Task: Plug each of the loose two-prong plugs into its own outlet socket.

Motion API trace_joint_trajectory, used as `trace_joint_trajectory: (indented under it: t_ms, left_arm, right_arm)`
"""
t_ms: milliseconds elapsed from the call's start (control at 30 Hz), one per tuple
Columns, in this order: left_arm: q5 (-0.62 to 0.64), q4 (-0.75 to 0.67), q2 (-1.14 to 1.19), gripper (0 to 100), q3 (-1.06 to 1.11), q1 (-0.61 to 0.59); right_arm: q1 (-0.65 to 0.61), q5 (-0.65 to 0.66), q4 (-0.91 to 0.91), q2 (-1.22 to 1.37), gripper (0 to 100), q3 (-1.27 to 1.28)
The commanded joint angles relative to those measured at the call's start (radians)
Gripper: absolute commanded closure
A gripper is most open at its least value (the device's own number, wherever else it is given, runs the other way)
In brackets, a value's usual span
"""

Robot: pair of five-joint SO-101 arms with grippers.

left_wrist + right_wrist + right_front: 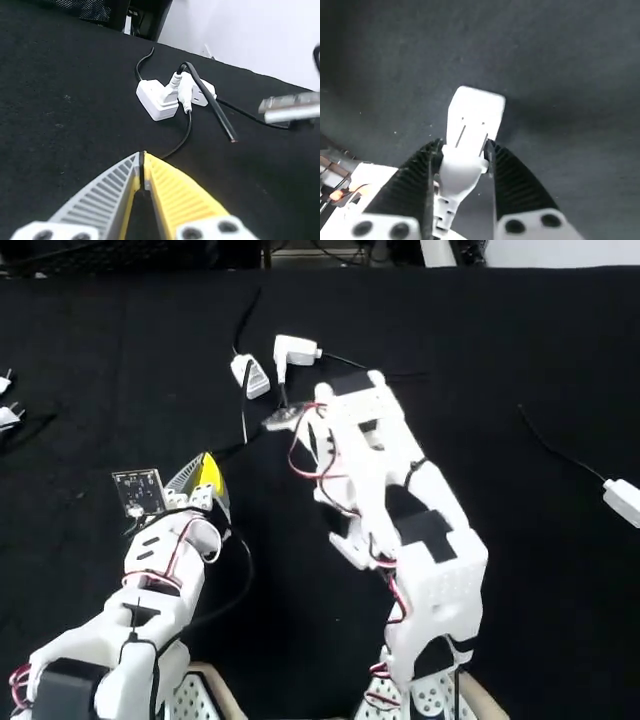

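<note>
table (500,340): black | left tool (141,159): yellow and grey, ribbed | right tool (463,146): black, ribbed | socket (477,107): white

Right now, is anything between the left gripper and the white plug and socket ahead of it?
Nothing solid. Only a black cable lies on the cloth between the left gripper and the white plug and socket. The right gripper, shut on a white two-prong plug, sits off to one side.

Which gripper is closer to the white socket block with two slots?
Right. The right gripper is shut on a white plug, whose prongs are at the white socket block. The left gripper is shut on nothing and sits well apart from the block.
</note>
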Motion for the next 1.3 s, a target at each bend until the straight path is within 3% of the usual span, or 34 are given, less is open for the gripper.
trace_joint_trajectory:
  t_ms: [0,600,1267]
  left_arm:
    - [-0.003,0.006,-0.006,97,0.015,0.012]
    - [-0.003,0.008,-0.006,97,0.015,0.016]
    - [-0.003,0.008,-0.005,97,0.015,0.018]
  right_arm:
    - [-0.014,-0.02,0.02,0.001,98.6,-0.07]
    - [-0.037,0.026,0.025,0.001,98.6,0.019]
    - [-0.08,-0.023,0.032,-0.005,98.6,0.016]
